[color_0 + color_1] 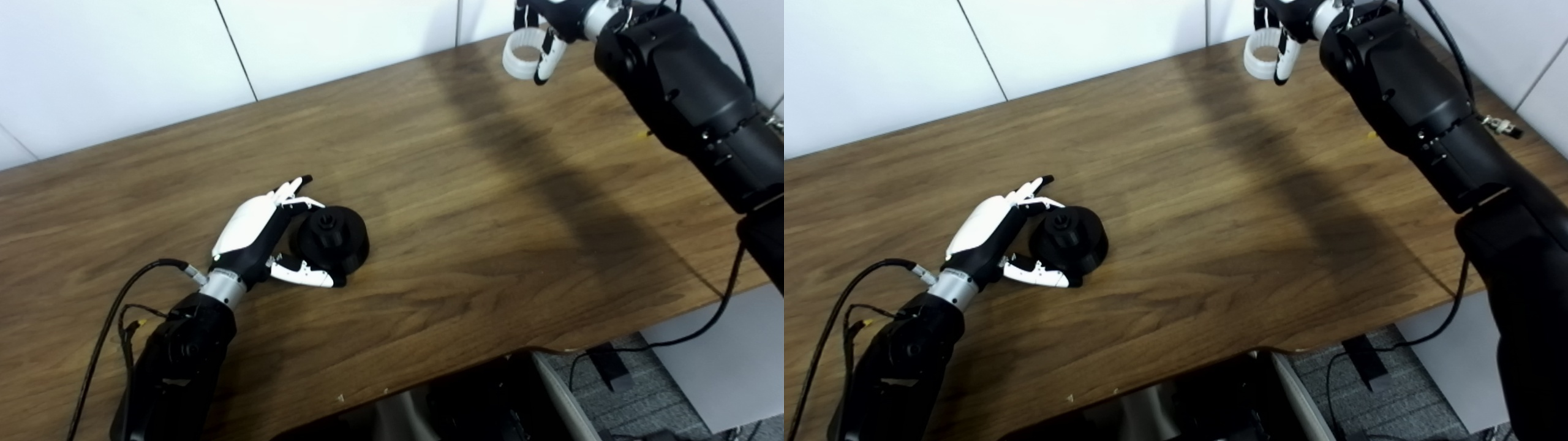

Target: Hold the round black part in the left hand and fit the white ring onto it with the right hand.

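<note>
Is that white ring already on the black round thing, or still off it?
Off. The white ring is in the right hand at the table's far edge; the round black part sits by the left hand.

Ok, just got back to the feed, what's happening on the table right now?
The left hand is cupped around the round black part, which sits on the wooden table; whether the grip has closed is unclear. The right hand, at the far edge, holds the white ring in the air. Ring and part are far apart, not yet fitted.
</note>
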Robot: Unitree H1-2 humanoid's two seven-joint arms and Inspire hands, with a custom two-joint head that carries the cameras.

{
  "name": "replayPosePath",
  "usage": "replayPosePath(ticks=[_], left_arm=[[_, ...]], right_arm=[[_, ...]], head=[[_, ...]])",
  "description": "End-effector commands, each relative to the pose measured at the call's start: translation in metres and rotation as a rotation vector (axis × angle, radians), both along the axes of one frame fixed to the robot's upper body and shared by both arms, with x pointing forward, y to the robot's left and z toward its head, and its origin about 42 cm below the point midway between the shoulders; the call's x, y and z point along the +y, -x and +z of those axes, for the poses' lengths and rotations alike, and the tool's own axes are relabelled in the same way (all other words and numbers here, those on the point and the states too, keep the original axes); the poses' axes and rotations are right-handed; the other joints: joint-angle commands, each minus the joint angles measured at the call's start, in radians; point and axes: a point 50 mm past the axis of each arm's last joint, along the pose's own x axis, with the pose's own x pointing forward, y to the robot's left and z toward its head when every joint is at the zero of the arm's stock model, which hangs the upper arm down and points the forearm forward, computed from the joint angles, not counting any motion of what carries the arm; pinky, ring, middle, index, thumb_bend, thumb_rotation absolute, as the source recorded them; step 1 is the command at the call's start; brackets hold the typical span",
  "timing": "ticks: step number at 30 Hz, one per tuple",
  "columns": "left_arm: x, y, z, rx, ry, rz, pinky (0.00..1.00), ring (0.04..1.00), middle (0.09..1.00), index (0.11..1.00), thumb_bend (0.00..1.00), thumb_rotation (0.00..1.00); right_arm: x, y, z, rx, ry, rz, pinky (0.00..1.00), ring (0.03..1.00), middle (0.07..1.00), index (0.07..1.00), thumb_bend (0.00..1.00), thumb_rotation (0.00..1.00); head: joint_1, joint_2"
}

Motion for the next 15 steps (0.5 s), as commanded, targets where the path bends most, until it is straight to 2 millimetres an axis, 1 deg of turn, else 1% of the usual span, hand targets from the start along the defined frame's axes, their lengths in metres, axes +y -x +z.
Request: replayPosePath(ticks=[1, 4, 6, 11, 15], left_arm=[[0.0, -0.009, 0.008, -0.027, -0.025, 0.0, 1.0, 1.0, 1.0, 0.633, 1.0, 0.31], [0.0, -0.01, 0.008, -0.034, -0.029, -0.003, 1.0, 1.0, 1.0, 0.632, 1.0, 0.32], [0.001, -0.01, 0.008, -0.034, -0.024, -0.002, 1.0, 1.0, 1.0, 0.631, 1.0, 0.32], [0.001, -0.011, 0.009, -0.042, -0.034, -0.001, 1.0, 1.0, 1.0, 0.632, 1.0, 0.33], [0.0, -0.012, 0.009, -0.04, -0.035, -0.001, 1.0, 1.0, 1.0, 0.633, 1.0, 0.34]], right_arm=[[0.002, 0.005, 0.035, -0.085, 0.019, 0.027, 1.0, 0.753, 0.613, 0.493, 0.52, 0.16], [0.009, 0.013, 0.036, -0.09, 0.01, 0.061, 1.0, 0.728, 0.553, 0.493, 0.52, 0.16], [0.015, 0.019, 0.037, -0.09, -0.002, 0.082, 1.0, 0.714, 0.533, 0.493, 0.52, 0.16], [0.029, 0.03, 0.037, -0.091, -0.015, 0.116, 1.0, 0.708, 0.531, 0.494, 0.52, 0.16], [0.035, 0.034, 0.038, -0.092, -0.026, 0.149, 1.0, 0.706, 0.533, 0.494, 0.52, 0.16]], head=[[0.004, 0.001], [0.006, 0.002], [0.005, 0.002], [0.006, -0.001], [0.008, -0.001]])
